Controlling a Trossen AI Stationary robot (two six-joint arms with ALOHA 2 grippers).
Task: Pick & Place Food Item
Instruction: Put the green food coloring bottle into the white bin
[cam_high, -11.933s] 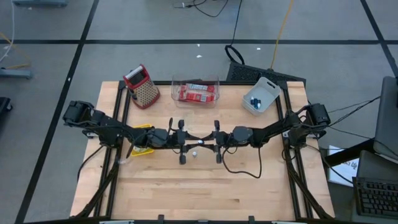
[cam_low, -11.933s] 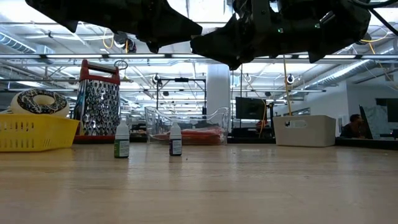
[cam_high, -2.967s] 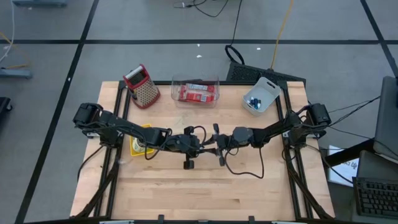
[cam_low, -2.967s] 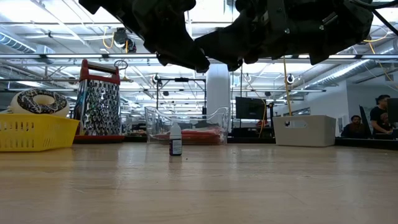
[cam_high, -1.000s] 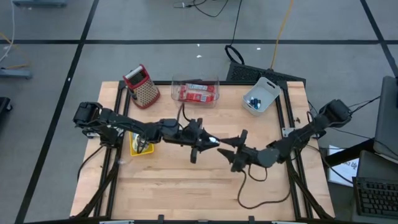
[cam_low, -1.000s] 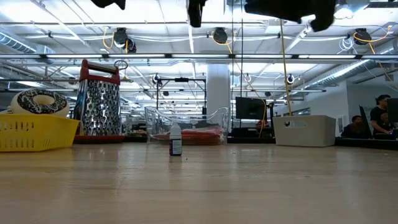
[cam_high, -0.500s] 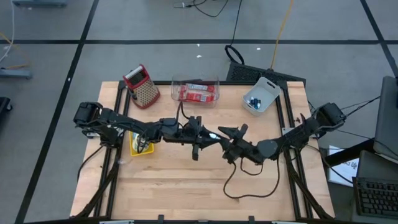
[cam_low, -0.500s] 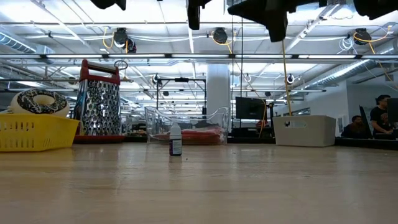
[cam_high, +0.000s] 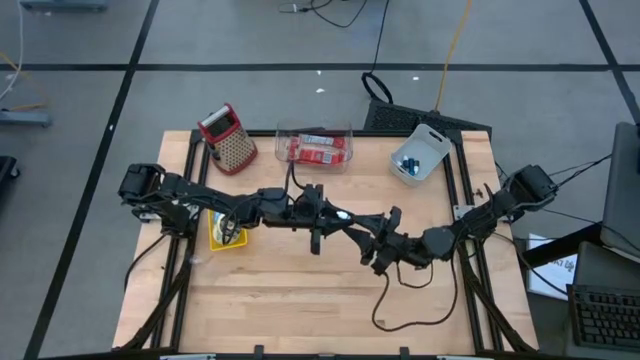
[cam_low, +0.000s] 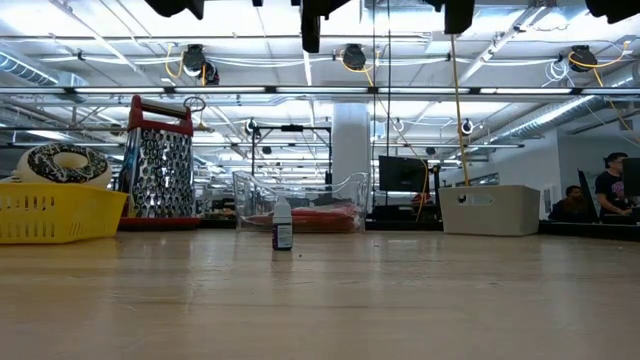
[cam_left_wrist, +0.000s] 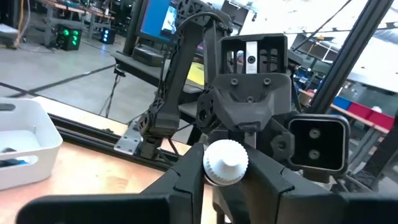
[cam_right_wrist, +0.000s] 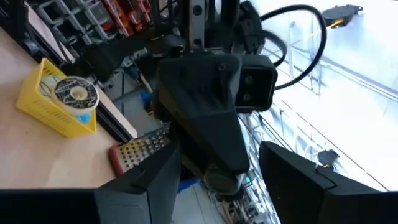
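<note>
Yellow basket (cam_high: 222, 235) holds a donut (cam_right_wrist: 75, 92); left gripper (cam_left_wrist: 225, 163) clamps a white-capped bottle (cam_left_wrist: 226, 160); right gripper (cam_right_wrist: 205, 171) spread wide

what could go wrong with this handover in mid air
1. The left gripper pinches the small dropper bottle just below its white cap, a slim hold high above the table; a bump could knock it loose.
2. The right gripper faces it with open fingers, very close; the two arms could collide.
3. A second bottle stands on the table near the arms, so a fall may topple it.
</note>
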